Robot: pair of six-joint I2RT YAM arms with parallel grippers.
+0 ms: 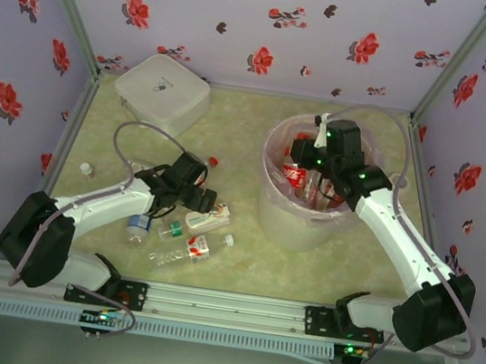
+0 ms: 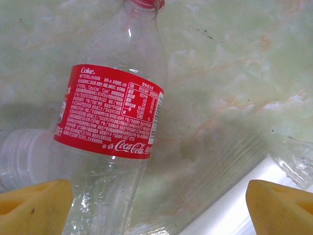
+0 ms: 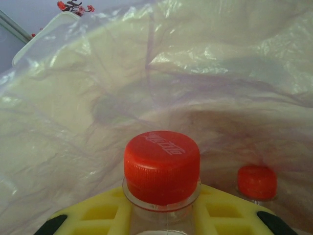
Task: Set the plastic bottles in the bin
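R gripper (image 3: 161, 218) clamps red-capped bottle (image 3: 161, 164) inside bin (image 1: 287, 221), upper right: we release low. L gripper (image 2: 157, 208) gapes empty over Coke bottle (image 2: 110, 112).

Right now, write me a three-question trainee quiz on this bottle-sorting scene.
1. True or false: the right claw is shut on a red-capped bottle inside the bin.
2. The lying bottle under the open left claw wears which label? A) red Coca-Cola B) blue C) green
3. Fill in: the white lidded box sits at the table's far ____ corner.
Key: 1 true; 2 A; 3 left.
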